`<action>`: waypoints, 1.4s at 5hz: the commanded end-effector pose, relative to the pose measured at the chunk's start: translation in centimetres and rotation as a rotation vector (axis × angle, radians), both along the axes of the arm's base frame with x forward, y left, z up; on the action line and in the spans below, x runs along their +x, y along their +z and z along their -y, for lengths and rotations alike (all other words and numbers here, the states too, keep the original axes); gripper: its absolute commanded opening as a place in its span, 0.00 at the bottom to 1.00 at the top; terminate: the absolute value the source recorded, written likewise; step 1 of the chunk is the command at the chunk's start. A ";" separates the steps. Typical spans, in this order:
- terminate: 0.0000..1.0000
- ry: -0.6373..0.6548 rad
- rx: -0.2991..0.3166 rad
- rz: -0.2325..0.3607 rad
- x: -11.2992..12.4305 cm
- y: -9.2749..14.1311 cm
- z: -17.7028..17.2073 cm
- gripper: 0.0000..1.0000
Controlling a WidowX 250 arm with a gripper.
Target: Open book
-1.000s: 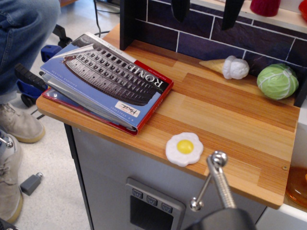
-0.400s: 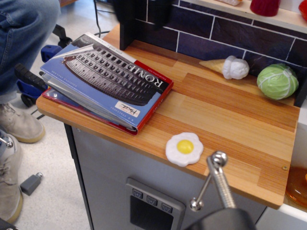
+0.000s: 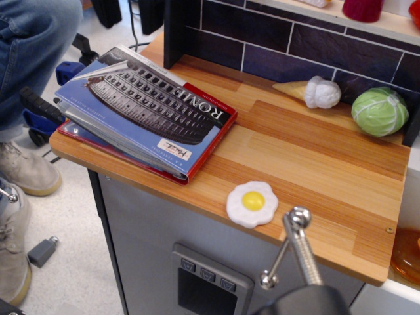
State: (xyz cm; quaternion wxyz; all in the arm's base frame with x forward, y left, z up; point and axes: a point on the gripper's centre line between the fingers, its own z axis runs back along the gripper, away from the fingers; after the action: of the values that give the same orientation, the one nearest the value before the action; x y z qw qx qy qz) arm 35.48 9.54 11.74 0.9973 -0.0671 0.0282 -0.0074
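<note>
The book lies closed on the left end of the wooden counter. Its blue cover with the grey Colosseum photo and "ROME" title faces up, the red outer board shows beneath, and its left part overhangs the counter edge. My gripper shows only as two dark fingertips at the top left of the frame, above and behind the book, spread apart and empty.
A toy fried egg lies near the front edge. A toy ice cream cone and a green cabbage sit by the dark tiled back wall. A black post stands behind the book. A person's jeans leg is at left.
My gripper fingers have moved left along the top of the frame, from above the back wall to above the floor behind the book. The book has not moved.
</note>
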 end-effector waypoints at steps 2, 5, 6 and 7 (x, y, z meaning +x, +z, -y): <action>0.00 -0.067 0.064 0.049 1.6 -0.4 -5.5 1.00; 0.00 -0.002 0.078 0.069 1.5 -3.9 -3.2 1.00; 0.00 -0.011 0.065 0.115 1.1 -4.1 -2.3 1.00; 0.00 -0.009 -0.010 0.141 0.7 -3.3 -0.6 1.00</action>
State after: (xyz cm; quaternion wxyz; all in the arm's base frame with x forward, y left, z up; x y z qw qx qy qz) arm 35.77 10.45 6.62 0.9958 -0.0888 -0.0192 0.0065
